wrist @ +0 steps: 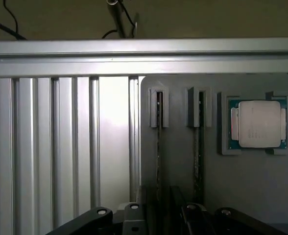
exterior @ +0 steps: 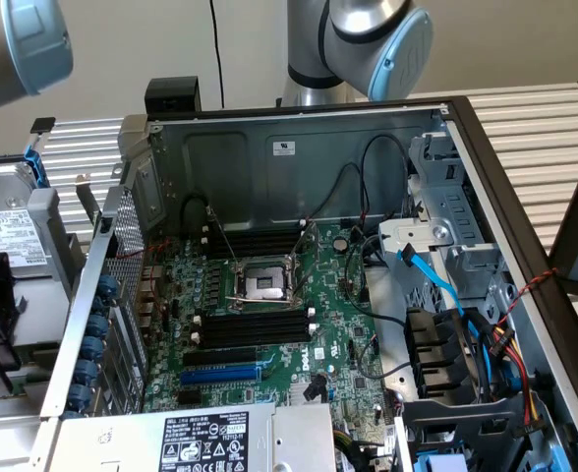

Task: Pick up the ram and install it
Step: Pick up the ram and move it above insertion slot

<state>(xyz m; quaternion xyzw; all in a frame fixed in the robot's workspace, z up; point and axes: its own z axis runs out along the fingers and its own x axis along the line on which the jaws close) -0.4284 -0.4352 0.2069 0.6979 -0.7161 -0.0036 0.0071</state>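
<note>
Two thin sticks stand on edge in the grey holder plate [wrist: 242, 191], each tucked into its own narrow bracket. I take the ram [wrist: 158, 147] to be the one farther from the processor [wrist: 259, 125], which sits in its square cradle on the same plate; the spare stick [wrist: 198, 147] stands between them. The plate rests on the slatted aluminium table [wrist: 60, 147].

My gripper [wrist: 158, 221] hangs above the plate with its jaws only partly open and nothing between them. One of my fingers [wrist: 134, 219] sits to one side of the ram's line and its partner to the other, so I seem to straddle the stick's length, apart from it and touching nothing.

As I judge it, this is the pick-up step, at the approach: the ram is not yet gripped or lifted from its bracket. The next move calls for a straight descent that keeps the stick centred in my gap, then a close on its flat faces without nudging the spare stick just beside it, and a lift in line with the bracket.

Over in the open computer case [exterior: 269, 157], the motherboard [exterior: 358, 324] shows its black memory slots [exterior: 253, 324] with no sticks standing in them.
</note>
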